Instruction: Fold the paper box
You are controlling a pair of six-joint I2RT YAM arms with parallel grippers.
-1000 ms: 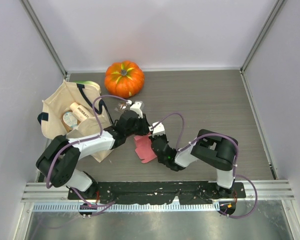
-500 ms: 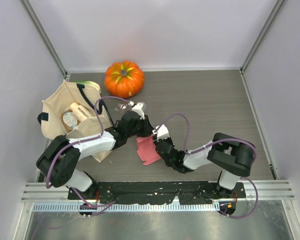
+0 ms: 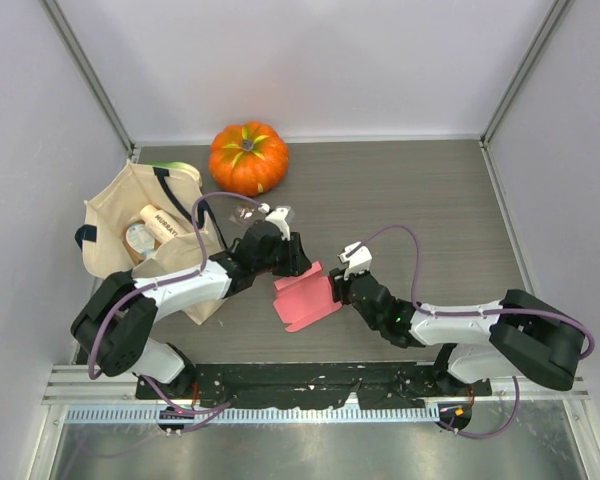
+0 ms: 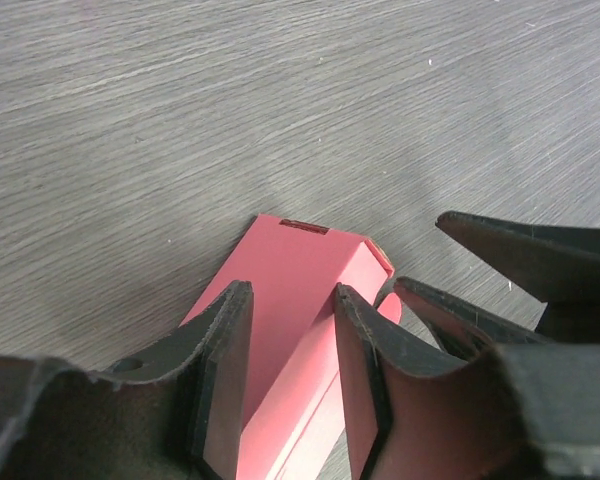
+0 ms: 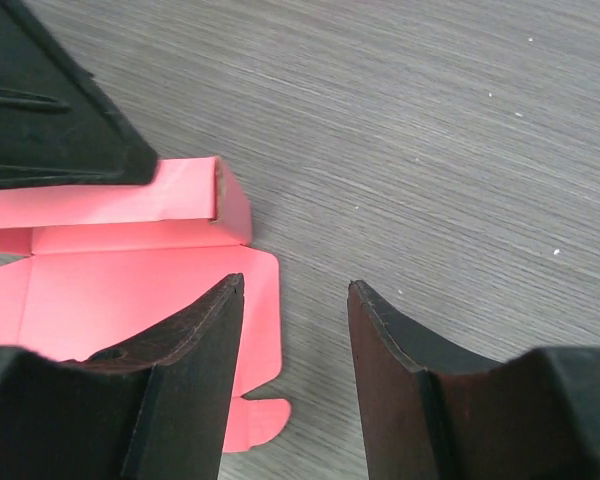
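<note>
Fingers (image 4: 223, 372) of the left gripper (image 4: 291, 292) stand narrowly parted astride the paper box (image 4: 280, 250); we see the right gripper (image 5: 295, 286) wider, empty, beside it.

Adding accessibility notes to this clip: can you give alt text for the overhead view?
A partly folded pink paper box lies on the wood-grain table between the left hand and right hand, both close to it. An orange pumpkin sits at the back, a beige tote bag at the left.
</note>
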